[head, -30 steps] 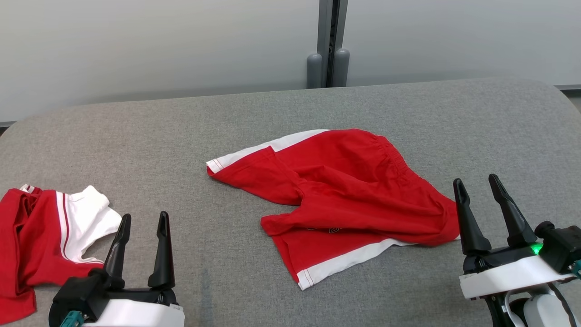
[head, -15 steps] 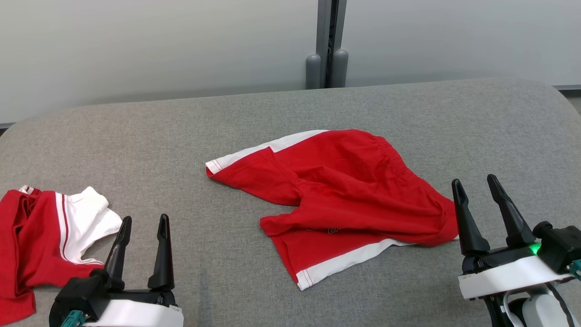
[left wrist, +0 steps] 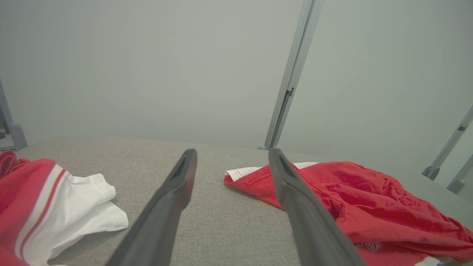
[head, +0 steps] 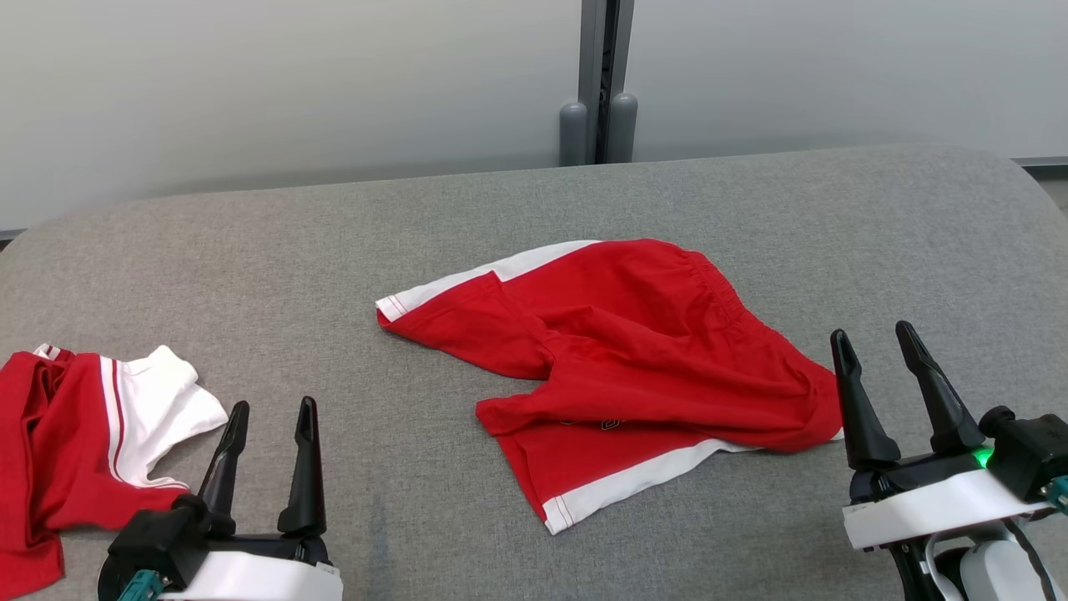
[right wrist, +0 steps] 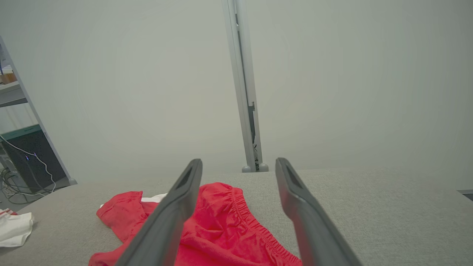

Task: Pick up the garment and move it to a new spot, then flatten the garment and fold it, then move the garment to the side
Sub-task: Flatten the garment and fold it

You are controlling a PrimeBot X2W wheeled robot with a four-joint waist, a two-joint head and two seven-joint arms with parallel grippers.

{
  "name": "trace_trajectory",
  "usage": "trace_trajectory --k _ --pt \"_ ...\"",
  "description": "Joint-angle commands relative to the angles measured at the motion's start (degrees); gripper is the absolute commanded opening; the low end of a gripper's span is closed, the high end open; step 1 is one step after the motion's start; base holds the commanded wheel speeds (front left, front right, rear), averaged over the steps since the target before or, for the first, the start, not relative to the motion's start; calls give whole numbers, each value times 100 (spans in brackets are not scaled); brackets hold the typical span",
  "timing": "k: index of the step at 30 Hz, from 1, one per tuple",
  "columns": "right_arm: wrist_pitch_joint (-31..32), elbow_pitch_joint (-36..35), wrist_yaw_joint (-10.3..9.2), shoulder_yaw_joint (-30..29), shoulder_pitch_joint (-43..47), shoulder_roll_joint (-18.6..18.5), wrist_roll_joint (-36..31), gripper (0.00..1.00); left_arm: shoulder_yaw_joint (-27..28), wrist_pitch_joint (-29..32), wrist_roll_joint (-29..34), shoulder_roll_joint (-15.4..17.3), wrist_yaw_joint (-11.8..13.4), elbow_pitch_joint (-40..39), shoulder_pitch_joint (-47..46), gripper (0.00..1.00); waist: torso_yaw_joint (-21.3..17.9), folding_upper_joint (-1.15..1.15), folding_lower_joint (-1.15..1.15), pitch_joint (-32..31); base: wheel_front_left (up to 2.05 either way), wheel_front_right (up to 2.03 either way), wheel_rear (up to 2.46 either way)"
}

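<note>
Head view: red shorts (head: pixel 651 334) lie crumpled on grey surface (head: pixel 334 250); left and right jaws spread wide, empty.

Nothing legible from my cameras. Only candidate: a dark print (head: pixel 602 423) on the red shorts (head: pixel 651 334), on the leg nearer me, mostly tucked under a fold of the fabric. My left wrist view catches a few outlined characters of that print (left wrist: pixel 365 246) at the fold edge, too small and cut off to read.
</note>
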Motion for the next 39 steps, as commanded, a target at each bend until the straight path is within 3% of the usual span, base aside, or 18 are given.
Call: trace_trajectory --k 1,14,21,32,39 --pt "-33 5 13 -3 -45 -37 -15 100 -2 -14 -17 15 31 5 -75 100 -3 0 0 5 0 0 0" --pt "-33 36 13 -35 -63 -62 -24 100 -33 -14 -72 14 43 50 -96 100 -46 0 0 -50 0 0 0" --pt "-33 36 13 -55 -82 -76 -26 100 -237 -14 -273 14 -81 140 -151 100 -68 0 0 -38 0 0 0" --pt "-33 45 13 -121 -104 -70 -23 100 -971 392 -1161 17 -270 916 -336 100 -155 0 0 -35 0 0 0" --pt "-33 51 13 -157 -169 -88 -6 100 -1444 1343 -2249 18 -257 1051 -467 100 -246 0 0 10 0 0 0"
